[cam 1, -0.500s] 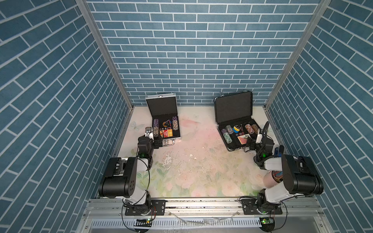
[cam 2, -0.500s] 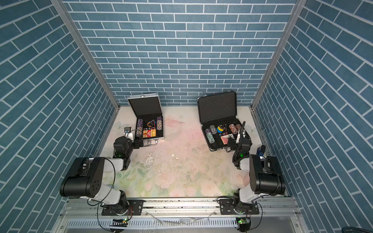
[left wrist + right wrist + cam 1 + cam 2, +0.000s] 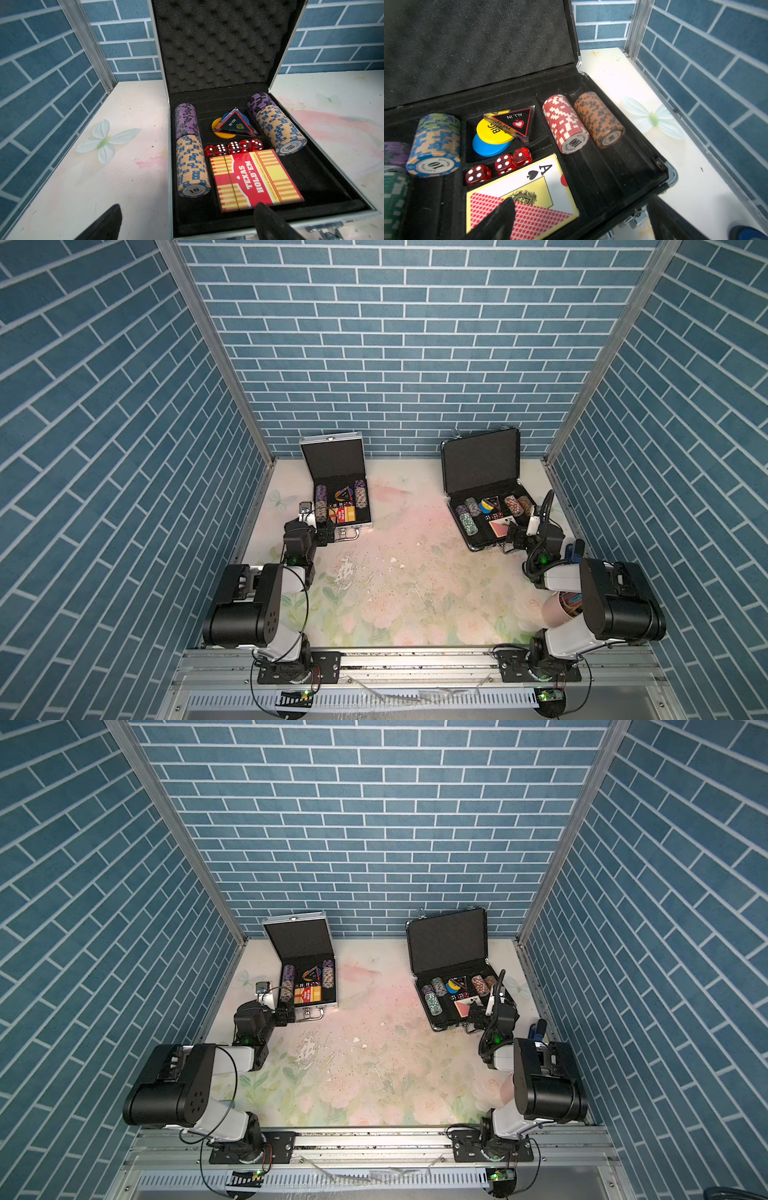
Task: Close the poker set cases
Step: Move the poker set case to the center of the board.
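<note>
Both poker set cases stand open at the back of the table in both top views, lids upright. The smaller silver case [image 3: 335, 456] [image 3: 300, 938] holds chip rolls, red dice and a Texas Hold'em card box [image 3: 255, 179]. My left gripper [image 3: 322, 533] [image 3: 188, 207] is open at its front left corner, one finger over the table, the other over the case's front rim. The larger black case [image 3: 482, 460] [image 3: 446, 942] holds chips, dice and a card deck [image 3: 529, 199]. My right gripper [image 3: 513, 537] [image 3: 581, 200] is open over its front right corner, holding nothing.
A pink cup of pens [image 3: 555, 608] stands by the right arm's base, partly hidden by the arm. Blue brick walls close in the back and both sides, each case's lid near the back wall [image 3: 395, 364]. The floral tabletop [image 3: 407, 580] lies between the cases and arms.
</note>
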Controlling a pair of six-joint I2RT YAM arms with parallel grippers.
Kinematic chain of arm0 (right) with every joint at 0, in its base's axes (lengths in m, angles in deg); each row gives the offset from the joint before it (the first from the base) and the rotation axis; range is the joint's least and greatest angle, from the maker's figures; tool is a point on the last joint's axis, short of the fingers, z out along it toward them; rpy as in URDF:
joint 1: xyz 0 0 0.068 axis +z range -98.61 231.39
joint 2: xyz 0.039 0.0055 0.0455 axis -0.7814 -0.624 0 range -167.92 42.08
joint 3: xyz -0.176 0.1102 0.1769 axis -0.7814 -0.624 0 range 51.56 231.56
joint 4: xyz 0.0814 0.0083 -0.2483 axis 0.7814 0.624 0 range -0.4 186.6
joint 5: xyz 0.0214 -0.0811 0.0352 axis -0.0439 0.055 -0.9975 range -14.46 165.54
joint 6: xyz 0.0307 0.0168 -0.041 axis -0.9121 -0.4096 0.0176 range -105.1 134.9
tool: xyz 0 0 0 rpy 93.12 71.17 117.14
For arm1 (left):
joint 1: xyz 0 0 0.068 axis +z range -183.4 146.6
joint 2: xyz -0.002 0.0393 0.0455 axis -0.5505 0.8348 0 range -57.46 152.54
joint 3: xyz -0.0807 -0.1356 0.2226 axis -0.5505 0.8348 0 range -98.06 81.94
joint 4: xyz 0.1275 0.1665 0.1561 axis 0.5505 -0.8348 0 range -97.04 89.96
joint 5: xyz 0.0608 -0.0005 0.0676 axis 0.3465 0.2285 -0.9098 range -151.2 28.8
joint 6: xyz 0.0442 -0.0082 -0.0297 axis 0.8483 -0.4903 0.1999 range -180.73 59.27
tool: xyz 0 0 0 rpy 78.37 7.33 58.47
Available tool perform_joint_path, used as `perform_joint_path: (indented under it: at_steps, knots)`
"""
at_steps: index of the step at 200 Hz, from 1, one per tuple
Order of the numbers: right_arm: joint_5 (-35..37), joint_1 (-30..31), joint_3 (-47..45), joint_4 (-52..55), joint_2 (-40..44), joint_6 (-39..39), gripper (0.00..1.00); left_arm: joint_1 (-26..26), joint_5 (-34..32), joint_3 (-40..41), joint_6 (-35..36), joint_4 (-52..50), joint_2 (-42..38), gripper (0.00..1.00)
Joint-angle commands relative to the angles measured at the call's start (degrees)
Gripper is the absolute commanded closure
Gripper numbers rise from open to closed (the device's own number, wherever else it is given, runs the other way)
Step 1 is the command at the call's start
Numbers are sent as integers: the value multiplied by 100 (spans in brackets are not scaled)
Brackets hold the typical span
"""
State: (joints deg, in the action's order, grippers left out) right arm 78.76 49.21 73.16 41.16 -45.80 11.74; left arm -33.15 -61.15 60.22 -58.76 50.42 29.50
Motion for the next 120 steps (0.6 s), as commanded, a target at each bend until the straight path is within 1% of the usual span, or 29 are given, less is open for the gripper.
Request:
perform_joint_path:
  at_steps: [1, 113, 120]
  knots:
    - [-32, -16, 103, -68, -32, 17, 1, 19, -1, 2, 36, -35, 30, 0]
    - [-46, -18, 94, -93, -23, 19, 1, -30, -92, -7, 66, -73, 24, 0]
    - [-74, -11, 148, 86, 31, 49, 1, -34, -84, -31, 72, -150, -13, 1]
